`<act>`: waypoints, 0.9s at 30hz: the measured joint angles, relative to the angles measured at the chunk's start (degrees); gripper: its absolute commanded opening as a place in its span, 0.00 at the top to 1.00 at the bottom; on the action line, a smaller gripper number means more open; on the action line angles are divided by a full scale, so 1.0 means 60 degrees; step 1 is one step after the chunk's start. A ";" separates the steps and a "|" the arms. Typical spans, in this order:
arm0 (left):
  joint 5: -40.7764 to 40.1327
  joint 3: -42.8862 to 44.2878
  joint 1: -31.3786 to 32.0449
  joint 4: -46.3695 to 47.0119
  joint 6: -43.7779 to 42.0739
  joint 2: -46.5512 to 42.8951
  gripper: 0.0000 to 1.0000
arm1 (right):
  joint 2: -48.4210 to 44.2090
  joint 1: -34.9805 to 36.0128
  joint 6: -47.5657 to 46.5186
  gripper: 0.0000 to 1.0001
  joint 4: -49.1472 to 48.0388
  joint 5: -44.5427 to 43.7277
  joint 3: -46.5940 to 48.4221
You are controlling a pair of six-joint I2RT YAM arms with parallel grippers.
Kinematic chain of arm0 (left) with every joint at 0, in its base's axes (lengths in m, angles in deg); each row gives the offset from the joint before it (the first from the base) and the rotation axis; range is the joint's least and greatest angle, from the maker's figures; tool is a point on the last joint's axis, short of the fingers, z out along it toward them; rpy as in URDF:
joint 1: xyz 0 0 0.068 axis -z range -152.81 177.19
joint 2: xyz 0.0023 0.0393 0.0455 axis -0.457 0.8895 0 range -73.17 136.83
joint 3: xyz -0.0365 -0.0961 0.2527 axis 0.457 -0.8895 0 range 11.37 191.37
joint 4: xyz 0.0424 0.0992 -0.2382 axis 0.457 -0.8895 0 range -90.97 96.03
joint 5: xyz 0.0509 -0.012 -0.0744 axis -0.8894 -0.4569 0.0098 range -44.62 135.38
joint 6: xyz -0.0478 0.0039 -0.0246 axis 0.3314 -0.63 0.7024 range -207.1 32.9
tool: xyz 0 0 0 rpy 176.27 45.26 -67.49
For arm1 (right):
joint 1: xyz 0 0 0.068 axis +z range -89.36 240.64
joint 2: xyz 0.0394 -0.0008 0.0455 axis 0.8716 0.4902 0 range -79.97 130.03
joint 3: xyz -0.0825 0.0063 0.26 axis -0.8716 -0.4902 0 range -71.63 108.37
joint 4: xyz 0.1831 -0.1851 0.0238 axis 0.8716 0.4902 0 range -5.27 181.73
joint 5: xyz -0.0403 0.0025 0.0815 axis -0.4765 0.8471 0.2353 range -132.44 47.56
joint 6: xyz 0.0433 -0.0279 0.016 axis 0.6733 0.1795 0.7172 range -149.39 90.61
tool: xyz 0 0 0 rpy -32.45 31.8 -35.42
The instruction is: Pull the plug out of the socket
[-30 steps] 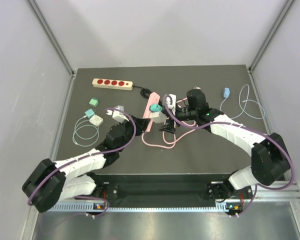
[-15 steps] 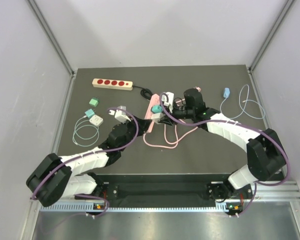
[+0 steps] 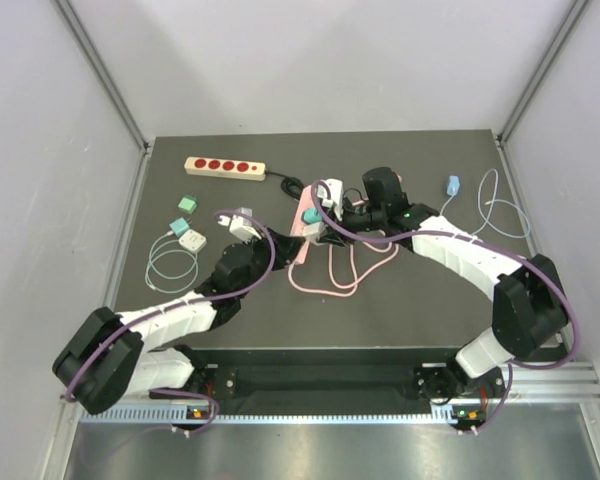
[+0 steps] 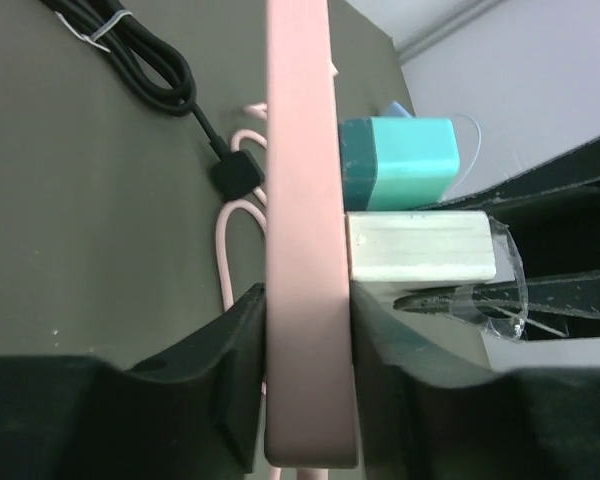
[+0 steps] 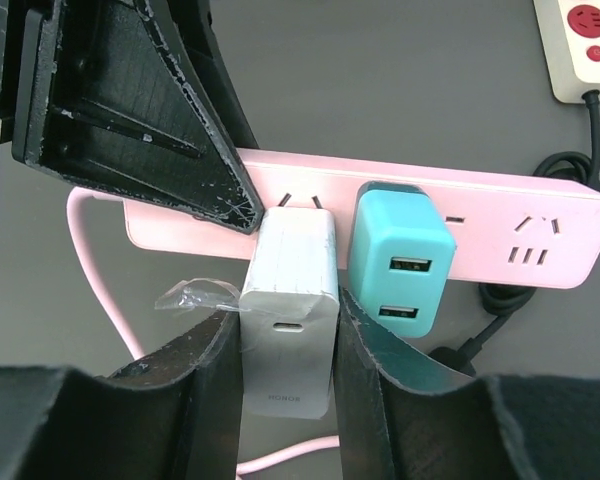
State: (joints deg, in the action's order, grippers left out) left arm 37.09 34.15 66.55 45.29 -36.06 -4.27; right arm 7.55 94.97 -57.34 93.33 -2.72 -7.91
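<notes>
A pink power strip [image 5: 500, 225] is held up above the dark table, and my left gripper [image 4: 305, 320] is shut on its near end, one finger on each long side. Two plugs stand in its face. One is a white charger plug [image 5: 290, 300], the other a teal USB plug [image 5: 400, 265]. My right gripper [image 5: 288, 330] is shut on the white plug's body. No metal prongs show between the body and the strip. The top view has both grippers meeting at the strip [image 3: 305, 222]. The left wrist view shows the white plug [image 4: 420, 245] below the teal one [image 4: 395, 163].
The pink cable [image 3: 330, 275] loops in front of the strip, and a black cable [image 3: 290, 185] runs to a beige strip with red sockets [image 3: 224, 167]. A green adapter [image 3: 187, 203] and a white adapter with its cord [image 3: 190, 238] lie left. A blue adapter [image 3: 452, 184] lies right.
My right gripper moved left and farther back to the strip and shut on the white plug. The left arm shifted slightly and kept its hold on the strip.
</notes>
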 measured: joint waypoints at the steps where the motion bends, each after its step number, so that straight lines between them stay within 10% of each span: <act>1: 0.0178 0.0080 -0.0058 -0.0146 -0.0044 0.0000 0.49 | 0.0000 0.0004 -0.0073 1.00 0.0124 -0.0025 0.0055; 7: 0.1450 0.0404 -0.0229 -0.1035 -0.0310 -0.0270 0.27 | 0.0000 0.0095 -0.0321 1.00 0.0721 0.0007 0.0160; 27: 0.3730 0.1220 -0.0958 -0.4044 -0.1337 -0.0135 0.18 | 0.0000 0.0255 -0.1249 1.00 0.1661 0.0033 0.0215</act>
State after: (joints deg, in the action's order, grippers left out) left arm 59.47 41.47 60.80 21.03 -44.08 -5.07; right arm 7.55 96.50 -64.83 103.30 -2.52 -6.62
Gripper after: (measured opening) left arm 0.811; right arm 0.340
